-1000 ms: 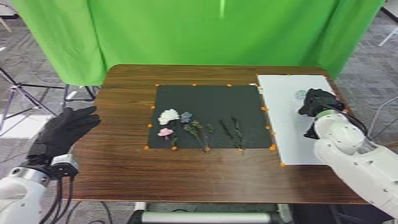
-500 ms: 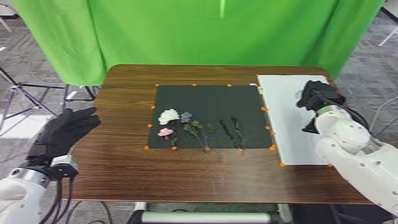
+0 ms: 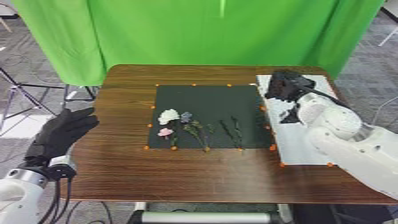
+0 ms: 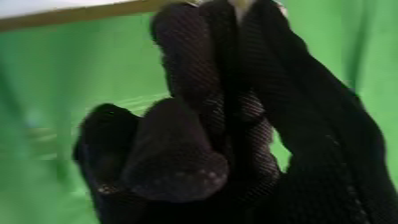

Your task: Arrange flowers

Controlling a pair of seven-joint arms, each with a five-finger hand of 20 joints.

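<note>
White flower (image 3: 169,116), pink flower (image 3: 165,132) & greenery (image 3: 235,131) are lying on dark mat (image 3: 209,100), arranging apparently mostly undone, L hand (image 3: 64,131) hanging open, empty, R hand (image 3: 286,86) hovering near white sheet (image 3: 302,145), grip unclear.

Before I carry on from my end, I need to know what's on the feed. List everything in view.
White bloom: one, left part of mat
Pink bloom: one, nearer the robot than the white
Blue-grey bloom: one, right of the white
Green stems: several, below and right of the blooms
Dark green stems: two, thin, farther right on mat
Mat: one, black, mid-table
Sheet: one, white, table's right side
Markers: many, orange, along mat and sheet edges
Table: one, brown wood
Curtain: green, behind table
Floor: grey, around table
Left robot hand: one, black glove, table's left edge
Right robot hand: one, black glove, over sheet's far end
</note>
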